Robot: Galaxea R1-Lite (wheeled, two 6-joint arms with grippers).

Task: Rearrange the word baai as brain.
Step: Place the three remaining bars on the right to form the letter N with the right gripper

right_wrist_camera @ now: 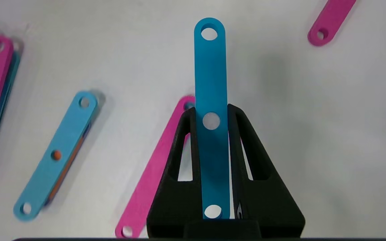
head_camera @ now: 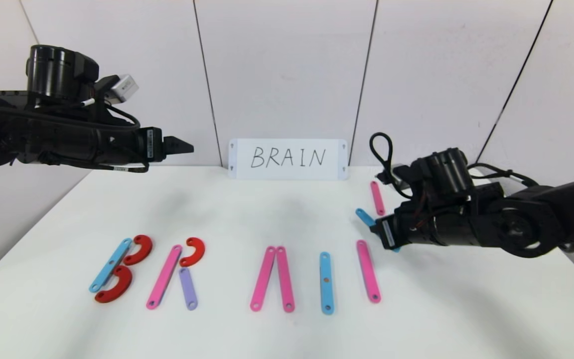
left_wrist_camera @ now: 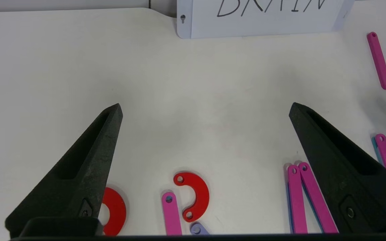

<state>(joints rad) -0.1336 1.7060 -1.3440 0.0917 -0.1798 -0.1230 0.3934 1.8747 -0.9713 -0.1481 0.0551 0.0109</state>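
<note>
Nearest along the white surface [head_camera: 287,329], the word is read from the robot's left: a B is formed by a light blue flat strip [head_camera: 110,264] with two red half-ring pieces [head_camera: 138,249] beside it, and it can be judged done. Next, an R is made up of a pink flat strip [head_camera: 164,276], one red half-ring [head_camera: 193,251] and a short purple strip [head_camera: 188,288], so that letter looks done too. An A is suggested by two pink strips [head_camera: 272,278] meeting at the top, though no crossbar can be seen. The I is given by a single upright blue strip [head_camera: 326,282]. Only one pink upright strip [head_camera: 368,270] is laid down for the N, so that letter is judged unfinished. Just behind it, the right pincer [right_wrist_camera: 211,113] is closed on a long blue holed strip [right_wrist_camera: 211,110], which is held clear above the surface in the right wrist view; in the head view only its tip is seen, the rest being hidden by the arm. Farther back a spare pink strip [head_camera: 377,198] lies, partly crowded by the right arm, likely the last stroke. Whether coloured layers sit beneath some strips is hard to make out. The left pincer [left_wrist_camera: 206,110] is held wide open, grasping nothing, raised well apart on the left. Farthest off, the white card with handwritten BRAIN [head_camera: 288,158] is propped at the wall.
</note>
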